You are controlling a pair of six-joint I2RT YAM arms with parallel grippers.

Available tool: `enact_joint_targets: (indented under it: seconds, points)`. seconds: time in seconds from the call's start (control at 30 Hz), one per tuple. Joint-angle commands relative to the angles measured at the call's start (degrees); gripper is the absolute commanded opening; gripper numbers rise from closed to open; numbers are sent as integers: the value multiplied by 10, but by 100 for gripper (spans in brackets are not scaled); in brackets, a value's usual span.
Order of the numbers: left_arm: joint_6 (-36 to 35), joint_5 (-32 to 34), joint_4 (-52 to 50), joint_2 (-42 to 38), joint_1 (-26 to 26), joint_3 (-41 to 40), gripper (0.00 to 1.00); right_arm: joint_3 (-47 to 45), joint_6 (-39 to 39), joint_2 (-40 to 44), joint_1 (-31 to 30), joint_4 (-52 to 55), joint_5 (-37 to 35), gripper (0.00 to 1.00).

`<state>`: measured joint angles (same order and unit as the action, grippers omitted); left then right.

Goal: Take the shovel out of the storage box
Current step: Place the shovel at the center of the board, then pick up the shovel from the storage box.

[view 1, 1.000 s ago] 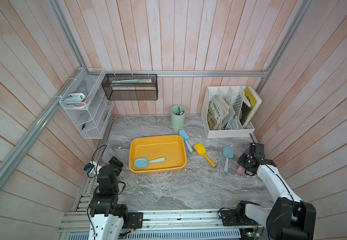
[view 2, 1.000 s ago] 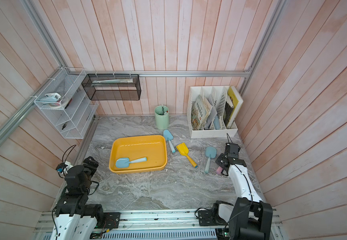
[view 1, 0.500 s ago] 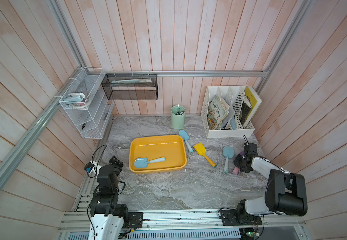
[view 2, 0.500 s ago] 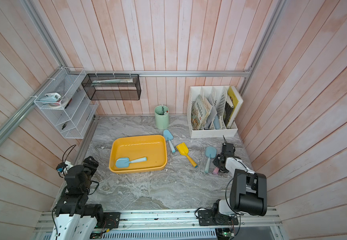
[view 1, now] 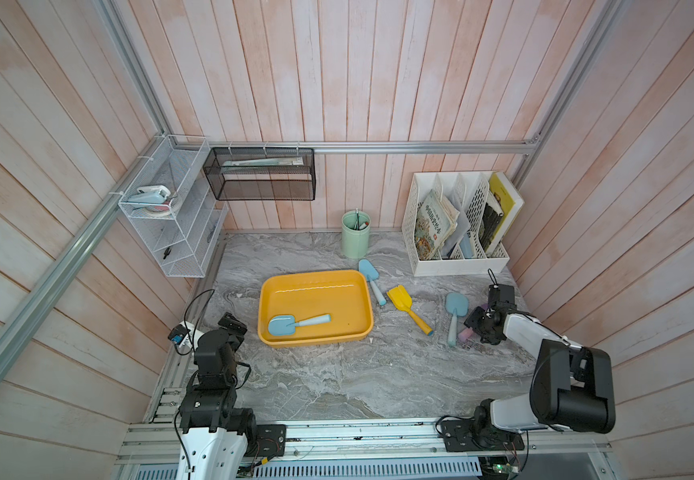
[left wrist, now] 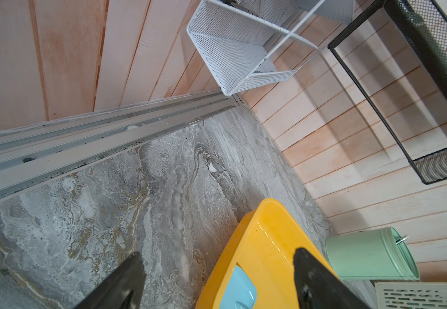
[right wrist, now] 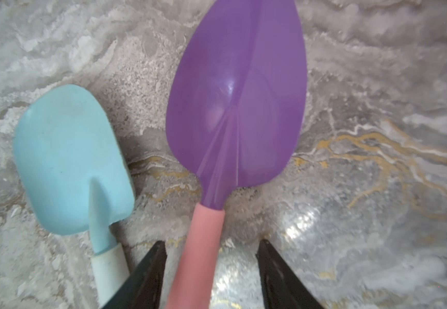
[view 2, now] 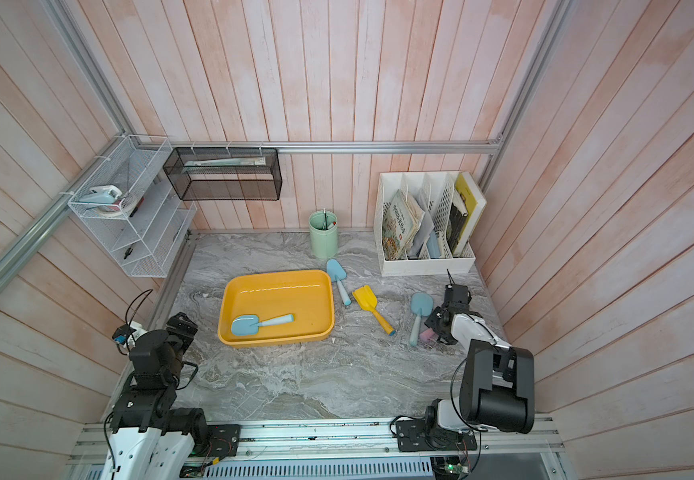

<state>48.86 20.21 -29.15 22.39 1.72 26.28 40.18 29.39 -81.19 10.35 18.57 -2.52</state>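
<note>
Two grippers released: my right gripper stands apart around the pink handle of the purple shovel, my left gripper gapes wide, and in both top views the blue shovel lies inside the storage box, frame centre.

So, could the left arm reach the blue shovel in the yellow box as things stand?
Probably yes: the left arm sits beside the yellow box, fingers open, and nothing covers the blue shovel.
</note>
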Motion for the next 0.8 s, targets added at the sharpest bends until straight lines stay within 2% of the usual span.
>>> enact_joint_targets:
  seconds: [0.0,0.1,0.17,0.23,0.43,0.63,0.77]
  points:
    - [-10,10,-6,-4,0,12,90,58,2,51,2,64,-20,59]
    - [-9,13,-12,-9,0,12,90,117,8,109,-35,91,-52,61]
    - [-7,12,-14,-15,0,12,90,166,7,129,-79,99,-72,71]
    - [-5,11,-15,-18,0,11,90,217,-10,117,-121,99,-57,75]
    - [1,10,-28,-26,0,15,90,330,-120,10,-270,22,83,70]
    - [5,3,-37,-28,0,24,90,444,-278,-123,-437,31,108,68]
    - [5,6,-44,-28,0,29,90,454,-375,-184,-511,4,118,65]
